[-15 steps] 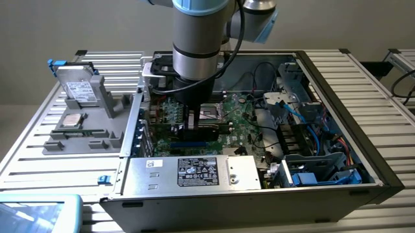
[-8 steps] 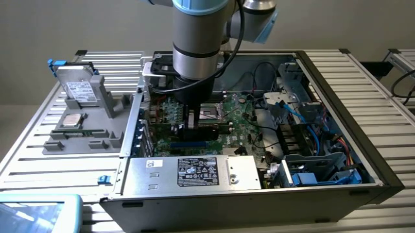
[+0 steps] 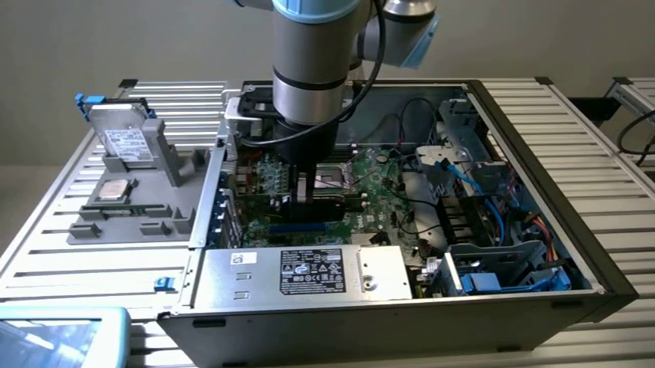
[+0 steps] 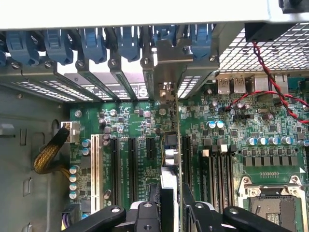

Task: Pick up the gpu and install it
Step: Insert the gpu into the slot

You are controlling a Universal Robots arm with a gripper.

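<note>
The gpu [image 4: 170, 145] stands on edge between my fingers, seen edge-on in the wrist view. Its silver end bracket [image 4: 166, 72] sits at the case's rear slot openings, under the blue latches. It is upright over an expansion slot of the green motherboard [image 4: 140, 121]; I cannot tell whether it is fully seated. In the exterior view the gpu [image 3: 333, 205] appears as a dark card standing across the motherboard inside the open computer case [image 3: 532, 146]. My gripper [image 3: 305, 201] [image 4: 170, 210] reaches straight down into the case and is shut on the gpu's top edge.
A grey parts tray [image 3: 92, 230] at the exterior view's left holds a hard drive [image 3: 128, 142], a processor [image 3: 113, 190] and a memory stick [image 3: 128, 208]. The power supply [image 3: 307, 272] lies along the case's near edge in that view. The processor socket [image 4: 270, 203], red-black wires [image 4: 270, 72] and blue cables [image 3: 492, 199] lie nearby.
</note>
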